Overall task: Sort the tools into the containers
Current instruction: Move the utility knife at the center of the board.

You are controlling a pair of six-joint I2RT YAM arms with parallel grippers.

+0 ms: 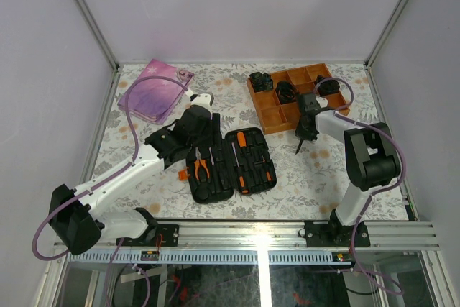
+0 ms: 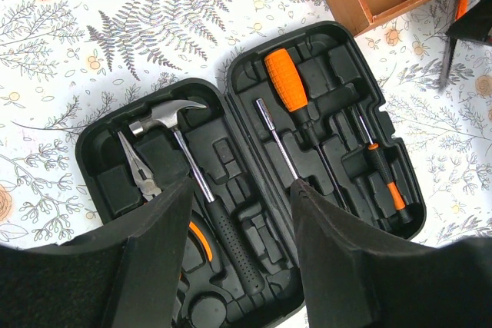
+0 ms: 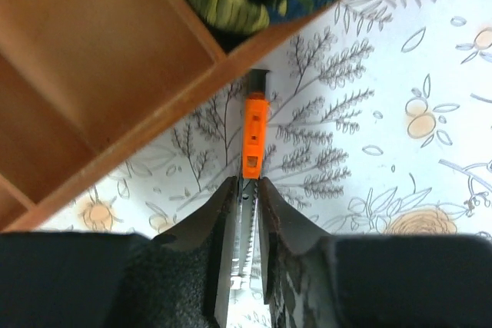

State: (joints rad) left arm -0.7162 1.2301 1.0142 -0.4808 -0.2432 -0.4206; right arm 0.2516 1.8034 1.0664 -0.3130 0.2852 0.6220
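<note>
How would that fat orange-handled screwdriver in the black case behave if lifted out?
The fat orange-handled screwdriver probably stays stiff: metal shaft, solid handle. Its rounded handle might roll on the flat table. Snug in a moulded slot of the black case, it may resist lifting.

Open black tool case [image 2: 346, 59] holds pliers [image 2: 137, 165], hammer [image 2: 165, 117], orange-handled screwdrivers [image 2: 286, 82]; right claw [image 3: 247, 186] pinches a slim orange tool [image 3: 253, 136].

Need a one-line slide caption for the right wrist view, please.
Right gripper clamps a slim orange-and-metal tool beside the wooden tray's wall, above the floral tablecloth.
</note>
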